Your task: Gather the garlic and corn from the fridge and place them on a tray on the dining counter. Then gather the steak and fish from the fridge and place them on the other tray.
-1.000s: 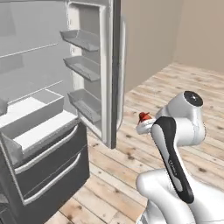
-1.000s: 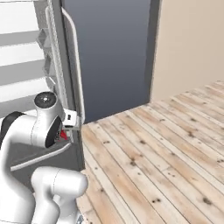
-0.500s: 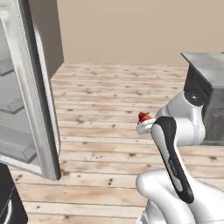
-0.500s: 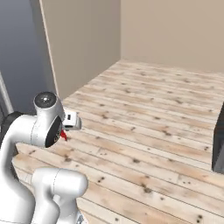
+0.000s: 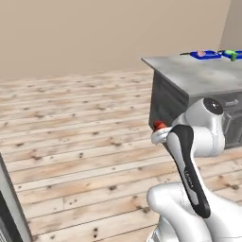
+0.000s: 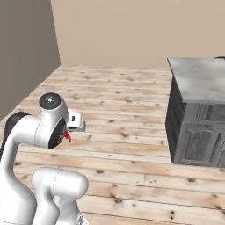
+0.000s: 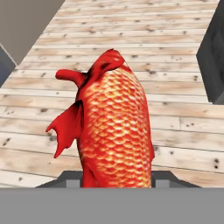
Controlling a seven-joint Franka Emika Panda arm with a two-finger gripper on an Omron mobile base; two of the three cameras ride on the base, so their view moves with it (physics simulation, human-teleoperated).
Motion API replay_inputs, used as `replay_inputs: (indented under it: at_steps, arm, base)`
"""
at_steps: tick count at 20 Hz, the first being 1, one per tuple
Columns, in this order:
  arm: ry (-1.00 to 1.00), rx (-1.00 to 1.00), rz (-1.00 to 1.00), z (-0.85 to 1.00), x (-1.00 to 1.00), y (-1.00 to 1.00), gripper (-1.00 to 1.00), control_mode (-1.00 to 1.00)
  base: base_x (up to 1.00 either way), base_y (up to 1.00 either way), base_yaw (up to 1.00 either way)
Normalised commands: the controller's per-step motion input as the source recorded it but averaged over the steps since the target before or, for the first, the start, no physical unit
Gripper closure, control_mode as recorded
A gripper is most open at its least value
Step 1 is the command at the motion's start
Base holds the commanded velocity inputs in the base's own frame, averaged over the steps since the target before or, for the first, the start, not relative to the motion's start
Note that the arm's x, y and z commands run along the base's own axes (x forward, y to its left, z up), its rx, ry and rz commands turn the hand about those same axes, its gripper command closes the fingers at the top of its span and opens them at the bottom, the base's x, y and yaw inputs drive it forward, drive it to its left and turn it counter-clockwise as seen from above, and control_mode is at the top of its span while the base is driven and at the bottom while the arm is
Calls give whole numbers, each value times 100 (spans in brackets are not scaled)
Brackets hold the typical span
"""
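Your hand [image 7: 116, 186] holds the red fish [image 7: 114, 131]; you're carrying it toward the bench [image 5: 198, 75]. Next, reach the blue tray [image 5: 208, 55] and set it down.

Arm folded close over base, claw [image 7: 116, 181] clamped on fish [image 7: 114, 131].

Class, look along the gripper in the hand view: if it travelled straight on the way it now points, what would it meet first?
The gripper holds the red fish, which juts ahead of it. Past the fish lies bare wooden floor, so the floor probably comes first. The dark cabinet of the dining counter sits off to one side; depth is uncertain.
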Motion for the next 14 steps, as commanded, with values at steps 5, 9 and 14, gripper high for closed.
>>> replay_inputs:
  at_steps: [5,9,14]
  arm:
    - [0,0,0,0,0,0,100,100]
    - [0,0,0,0,0,0,100,100]
    - [0,0,0,0,0,0,100,100]
  base:
    - [100,49,-19]
    - [100,21,-14]
    - [100,0,-8]
